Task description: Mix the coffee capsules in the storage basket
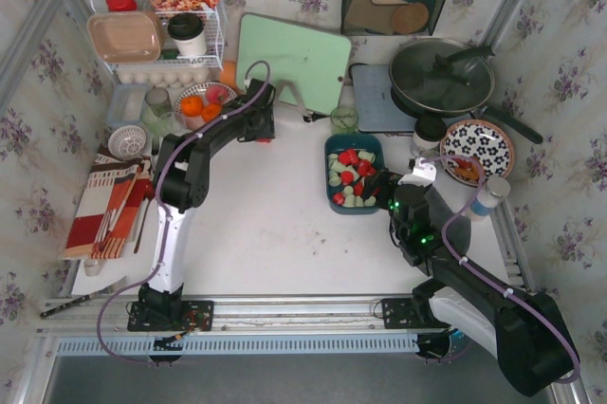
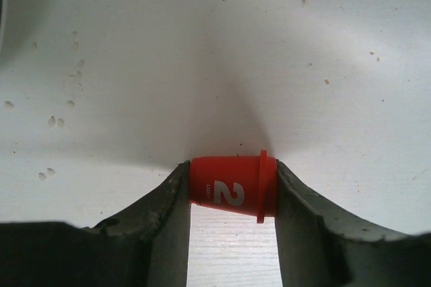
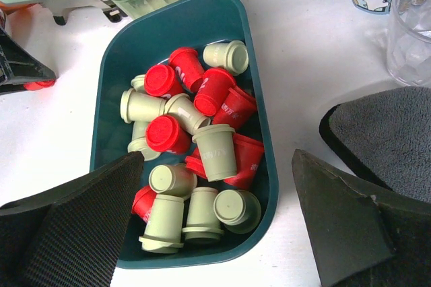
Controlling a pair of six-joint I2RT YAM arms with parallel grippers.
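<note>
The dark teal storage basket (image 1: 353,210) sits right of the table's middle and holds several red and pale green coffee capsules (image 1: 349,176) in a loose mix. In the right wrist view the basket's wall (image 3: 135,38) and its capsules (image 3: 215,149) lie right below my right gripper (image 3: 215,162). That gripper is open, one finger over the basket's near left part and one outside its right rim. It also shows in the top view (image 1: 381,186). My left gripper (image 1: 263,134) is near the green cutting board, shut on one red capsule (image 2: 232,189) held sideways just above the white table.
A green glass cup (image 1: 344,119) stands just behind the basket. Behind it are a green cutting board (image 1: 289,58), a pan with a lid (image 1: 441,77) and a black mesh holder (image 1: 394,1). A patterned plate (image 1: 477,148) is at right. A wire rack (image 1: 161,34) and a white bowl (image 1: 201,105) with oranges stand at left.
</note>
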